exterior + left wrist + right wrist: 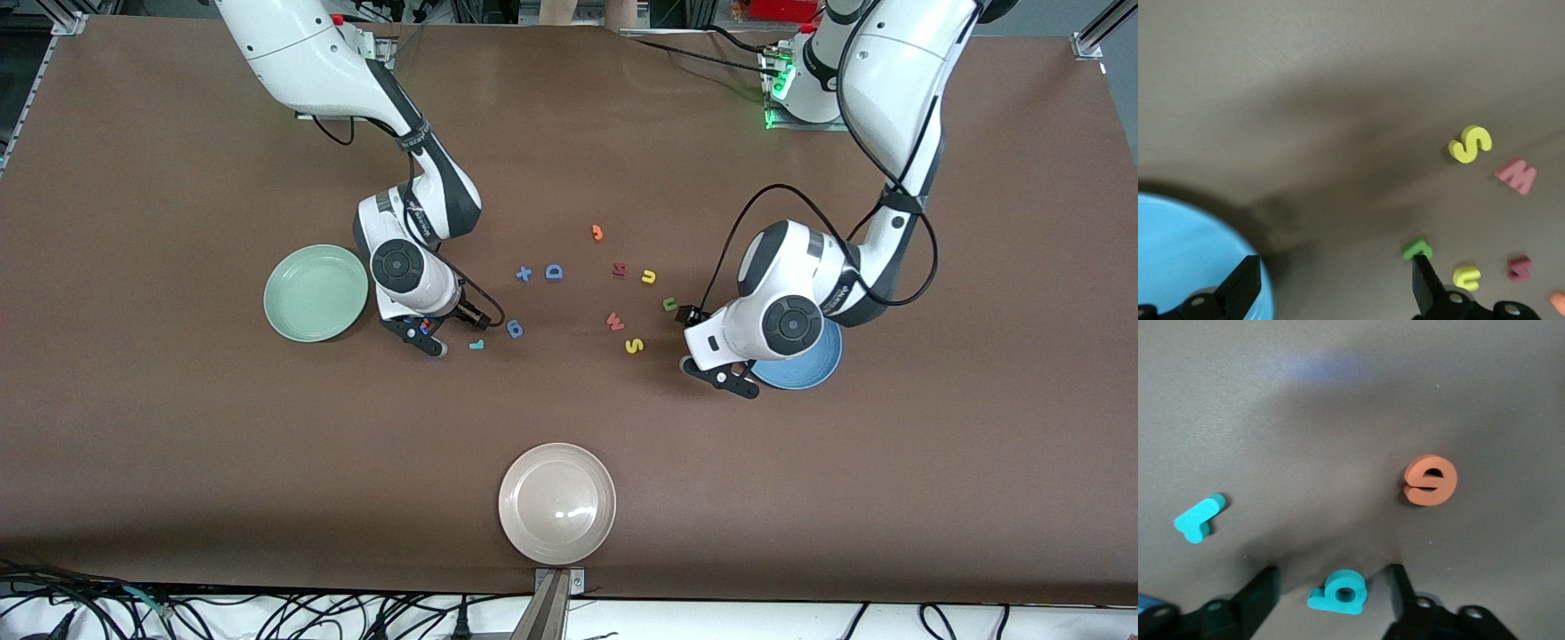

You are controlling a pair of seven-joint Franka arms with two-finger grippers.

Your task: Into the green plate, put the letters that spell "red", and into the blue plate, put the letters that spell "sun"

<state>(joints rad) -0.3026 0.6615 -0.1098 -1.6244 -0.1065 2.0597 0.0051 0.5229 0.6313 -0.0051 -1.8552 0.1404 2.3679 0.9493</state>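
Observation:
My right gripper point(420, 336) is low over the table beside the green plate point(307, 293). In the right wrist view it point(1333, 587) is open, with the teal "d" point(1338, 591) lying between its fingers, a gap on each side. The orange "e" point(1430, 480) and teal "r" point(1199, 518) lie close by; the "r" point(476, 344) also shows from the front. My left gripper point(722, 378) hangs open and empty at the rim of the blue plate point(813, 369). The yellow "s" point(633, 346), yellow "u" point(648, 276) and olive-green "n" point(669, 305) lie on the table next to it.
A red "W" point(614, 321), dark red "N" point(619, 268), blue "D" point(554, 272), blue cross piece point(524, 274), blue "6"-like piece point(514, 330) and another orange piece point(597, 233) lie mid-table. A beige-white plate point(556, 503) sits nearest the front camera.

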